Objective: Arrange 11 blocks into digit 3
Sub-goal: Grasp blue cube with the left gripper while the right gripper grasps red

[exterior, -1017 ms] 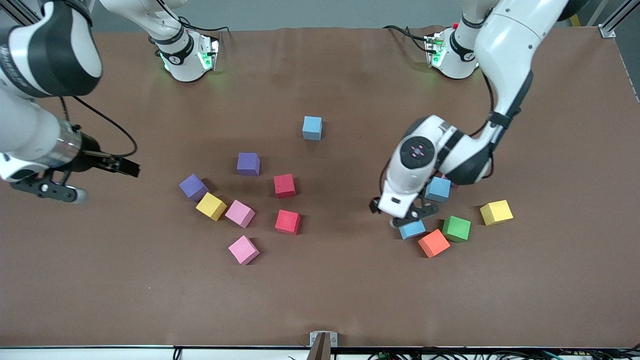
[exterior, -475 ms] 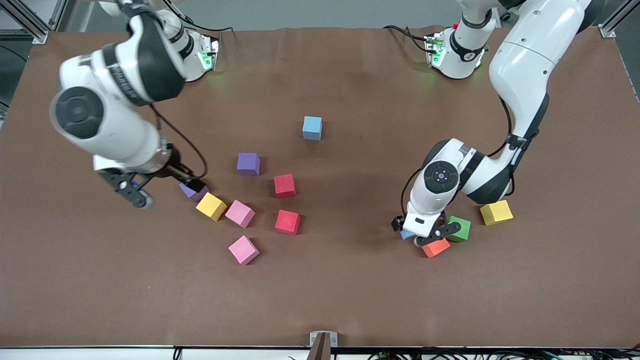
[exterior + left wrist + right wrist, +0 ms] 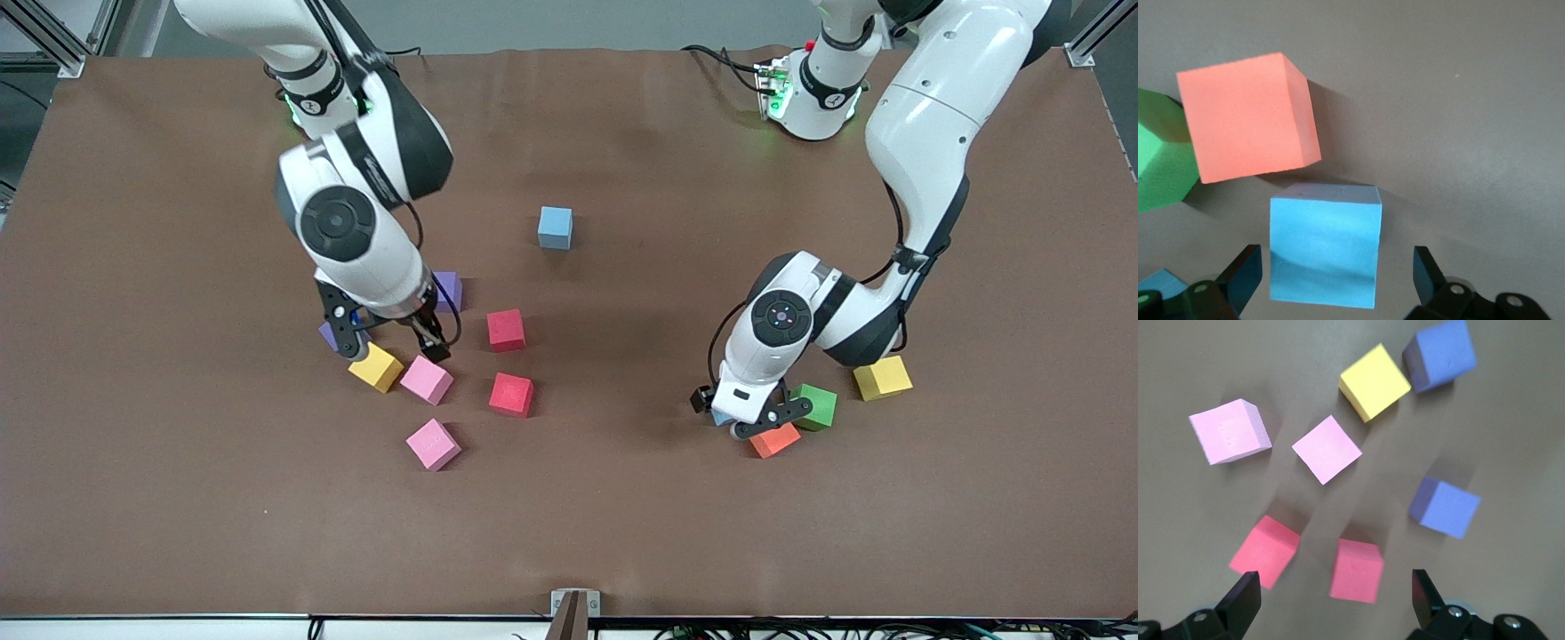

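Brown matting covered your table [image 3: 622,533], and the blocks lay scattered on it in two loose clusters, nothing yet shaped like a 3. Toward the left arm's end, your left gripper [image 3: 749,418] was low over a light blue block [image 3: 1325,253], fingers [image 3: 1245,273] spread wide on either side of it, not touching. Just beside that block sat the orange block [image 3: 772,439], touching or nearly touching the green block [image 3: 816,406], with a yellow block [image 3: 882,377] near them. Toward the right arm's end, your right gripper [image 3: 391,336] hung open and empty above the other cluster: a yellow block [image 3: 375,367] just beside a pink block [image 3: 426,380], another pink block [image 3: 433,444] nearer the front camera, and two red blocks [image 3: 506,330] close together. Two purple cubes [image 3: 1443,507] sat partly under that arm. One lone light blue block [image 3: 555,227] stood well apart, farther from the front camera, between the two arms.
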